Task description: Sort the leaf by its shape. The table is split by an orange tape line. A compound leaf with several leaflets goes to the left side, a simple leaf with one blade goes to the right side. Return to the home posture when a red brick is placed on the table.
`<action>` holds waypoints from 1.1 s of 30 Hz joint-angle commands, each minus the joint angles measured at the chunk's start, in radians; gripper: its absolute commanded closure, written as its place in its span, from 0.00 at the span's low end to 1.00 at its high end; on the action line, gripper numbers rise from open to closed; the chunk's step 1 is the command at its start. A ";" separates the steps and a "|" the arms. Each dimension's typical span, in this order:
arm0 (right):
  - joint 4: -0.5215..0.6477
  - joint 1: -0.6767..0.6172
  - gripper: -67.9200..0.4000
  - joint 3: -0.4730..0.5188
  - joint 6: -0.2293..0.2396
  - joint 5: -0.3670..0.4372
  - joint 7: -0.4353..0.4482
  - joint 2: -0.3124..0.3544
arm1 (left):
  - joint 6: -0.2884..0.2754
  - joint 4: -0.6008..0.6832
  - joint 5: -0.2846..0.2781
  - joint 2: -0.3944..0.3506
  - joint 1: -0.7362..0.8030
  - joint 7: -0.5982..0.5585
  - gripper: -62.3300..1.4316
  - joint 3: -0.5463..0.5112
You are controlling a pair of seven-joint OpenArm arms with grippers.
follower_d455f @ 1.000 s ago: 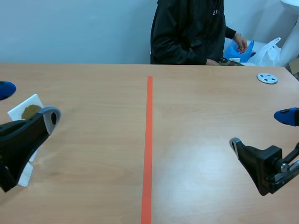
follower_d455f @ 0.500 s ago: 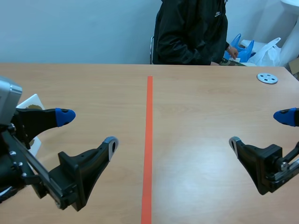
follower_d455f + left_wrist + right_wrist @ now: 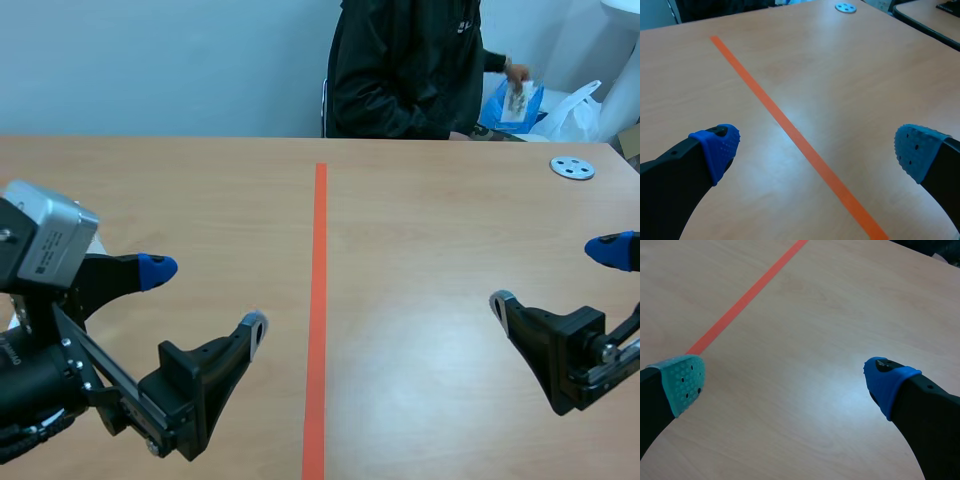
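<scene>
Scene view put both pincers nearest the robot. The left pincer (image 3: pixel 205 297) hung low over the left half of the tabletop (image 3: pixel 430 230), its fingers spread wide with nothing between them. The right pincer (image 3: pixel 553 275) sat low at the right edge, likewise agape and empty. Both wrist views agreed, with only bare wood between the pads. Between the arms the orange tape line (image 3: pixel 320 300) ran straight away from the robot. In the left wrist view it passed slantwise between that pincer's fingers, so the left pincer stood close to the divide, while the right one was well apart from it. No leaf lay on any part of the tabletop that showed, and no red brick either. Farther off, near the far right corner, lay a small grey disc (image 3: pixel 572 167). Beyond the far edge a person (image 3: pixel 405 70) in a dark jacket sat right of the line. One hand (image 3: pixel 515 73) was raised over a blue bag (image 3: pixel 493 108) and held something pale, too small to tell whether it was a leaf. A leaf set down from there would probably land far right, nearer the right pincer, and its long axis could not yet be judged.
</scene>
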 commanded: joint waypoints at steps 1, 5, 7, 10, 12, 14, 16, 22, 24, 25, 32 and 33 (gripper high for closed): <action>0.005 0.012 0.00 0.011 0.001 0.007 0.011 0.011 | 0.001 0.019 -0.007 0.000 0.011 -0.007 0.00 0.005; 0.005 0.012 0.00 0.011 0.000 0.007 0.012 0.011 | 0.009 0.019 -0.007 0.000 0.011 -0.008 0.00 0.005; 0.005 0.012 0.00 0.011 0.000 0.006 0.012 0.011 | 0.008 0.019 -0.007 0.000 0.011 -0.011 0.00 0.005; 0.005 0.012 0.00 0.011 0.000 -0.003 0.012 0.011 | 0.008 0.019 -0.008 0.000 0.011 -0.011 0.00 0.005; 0.005 0.012 0.00 0.011 0.000 -0.005 0.012 0.011 | 0.008 0.019 -0.008 0.000 0.011 -0.011 0.00 0.005; 0.005 0.011 0.00 0.011 0.000 -0.005 0.011 0.011 | 0.008 0.019 -0.008 0.000 0.011 -0.011 0.00 0.005; 0.005 0.011 0.00 0.011 0.000 -0.005 0.011 0.011 | 0.008 0.019 -0.008 -0.001 0.011 -0.011 0.00 0.005; 0.005 0.011 0.00 0.011 0.000 -0.005 0.011 0.011 | 0.008 0.019 -0.008 0.000 0.011 -0.012 0.00 0.005; 0.005 0.011 0.00 0.011 0.000 -0.005 0.011 0.011 | 0.008 0.019 -0.008 0.000 0.011 -0.011 0.00 0.005; 0.005 0.011 0.00 0.011 0.000 -0.004 0.011 0.011 | 0.008 0.019 -0.008 0.000 0.011 -0.011 0.00 0.005; 0.005 0.012 0.00 0.011 0.000 -0.004 0.011 0.011 | 0.008 0.019 -0.008 0.000 0.011 -0.011 0.00 0.005; 0.005 0.012 0.00 0.011 0.000 -0.004 0.011 0.011 | 0.008 0.019 -0.008 0.000 0.011 -0.011 0.00 0.005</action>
